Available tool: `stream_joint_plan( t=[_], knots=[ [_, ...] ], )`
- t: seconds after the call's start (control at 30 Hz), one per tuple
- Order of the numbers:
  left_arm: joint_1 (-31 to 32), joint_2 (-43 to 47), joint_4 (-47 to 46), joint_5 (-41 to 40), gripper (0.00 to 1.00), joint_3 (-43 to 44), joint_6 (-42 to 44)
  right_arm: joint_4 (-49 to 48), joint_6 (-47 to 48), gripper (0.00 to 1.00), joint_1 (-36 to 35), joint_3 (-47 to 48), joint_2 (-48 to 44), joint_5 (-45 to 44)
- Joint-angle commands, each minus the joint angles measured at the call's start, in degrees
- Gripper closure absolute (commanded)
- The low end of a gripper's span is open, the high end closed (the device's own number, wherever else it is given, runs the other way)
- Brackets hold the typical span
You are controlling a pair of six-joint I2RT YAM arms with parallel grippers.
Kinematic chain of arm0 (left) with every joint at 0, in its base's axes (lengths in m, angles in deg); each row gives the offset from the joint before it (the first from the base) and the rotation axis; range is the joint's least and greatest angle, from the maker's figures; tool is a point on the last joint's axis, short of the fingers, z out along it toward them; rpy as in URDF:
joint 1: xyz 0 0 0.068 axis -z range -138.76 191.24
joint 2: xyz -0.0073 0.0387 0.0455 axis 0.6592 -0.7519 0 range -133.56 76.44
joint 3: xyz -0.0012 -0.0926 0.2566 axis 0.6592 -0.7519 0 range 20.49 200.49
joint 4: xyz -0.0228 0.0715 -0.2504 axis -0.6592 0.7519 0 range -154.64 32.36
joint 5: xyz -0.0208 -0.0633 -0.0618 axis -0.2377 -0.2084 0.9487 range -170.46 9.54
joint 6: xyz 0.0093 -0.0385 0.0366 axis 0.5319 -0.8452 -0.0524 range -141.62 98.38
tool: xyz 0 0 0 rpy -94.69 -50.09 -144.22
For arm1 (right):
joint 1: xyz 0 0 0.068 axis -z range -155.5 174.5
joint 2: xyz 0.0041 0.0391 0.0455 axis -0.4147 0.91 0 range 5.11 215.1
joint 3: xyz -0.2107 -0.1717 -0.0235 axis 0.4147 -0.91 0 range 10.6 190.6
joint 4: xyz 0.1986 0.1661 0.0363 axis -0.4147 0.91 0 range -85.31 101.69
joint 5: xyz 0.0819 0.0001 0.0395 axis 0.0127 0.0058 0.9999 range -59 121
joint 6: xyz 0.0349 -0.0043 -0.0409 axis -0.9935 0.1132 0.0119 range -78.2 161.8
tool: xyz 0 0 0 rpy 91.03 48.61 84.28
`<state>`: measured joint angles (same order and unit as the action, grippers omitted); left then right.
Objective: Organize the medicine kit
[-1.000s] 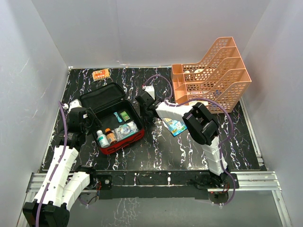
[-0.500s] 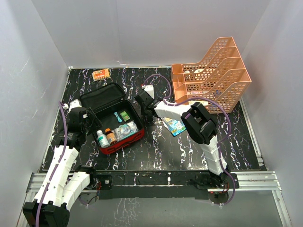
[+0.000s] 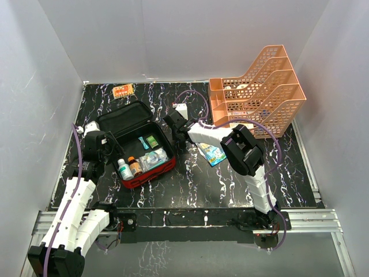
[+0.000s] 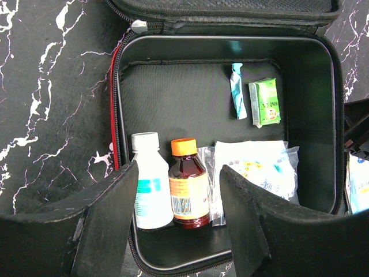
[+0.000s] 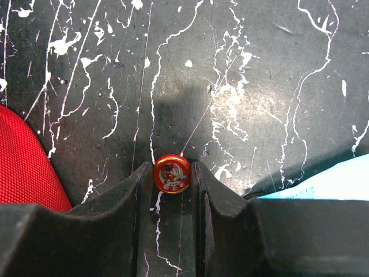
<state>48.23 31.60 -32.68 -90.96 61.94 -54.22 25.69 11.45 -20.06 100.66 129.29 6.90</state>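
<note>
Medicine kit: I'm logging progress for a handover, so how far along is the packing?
Done: the open medicine kit holds a white bottle, a brown bottle, a green packet and bagged supplies. In hand: the right claw pinches a red tin on the table beside the kit. Remaining: the blue packet and the orange packet lie outside.

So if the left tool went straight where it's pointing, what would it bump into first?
Probably the brown bottle with the orange cap, lying in the open medicine kit beside a white bottle. It sits between the left tool's fingers. Depth is unclear, so it might touch the white bottle too.
</note>
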Motion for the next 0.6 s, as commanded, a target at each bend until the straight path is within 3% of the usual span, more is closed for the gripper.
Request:
stream_joint_plan(
  t=[0.0,0.57],
  knots=[
    [0.1,0.1,0.4,-0.5,0.43,0.2,0.4,-0.4,0.9,0.79,-0.1,3.6,-6.6,-0.5],
    [0.2,1.6,1.3,-3.0,0.43,0.5,-0.3,-4.0,3.8,0.77,-9.9,8.0,-12.5,1.6]
  ],
)
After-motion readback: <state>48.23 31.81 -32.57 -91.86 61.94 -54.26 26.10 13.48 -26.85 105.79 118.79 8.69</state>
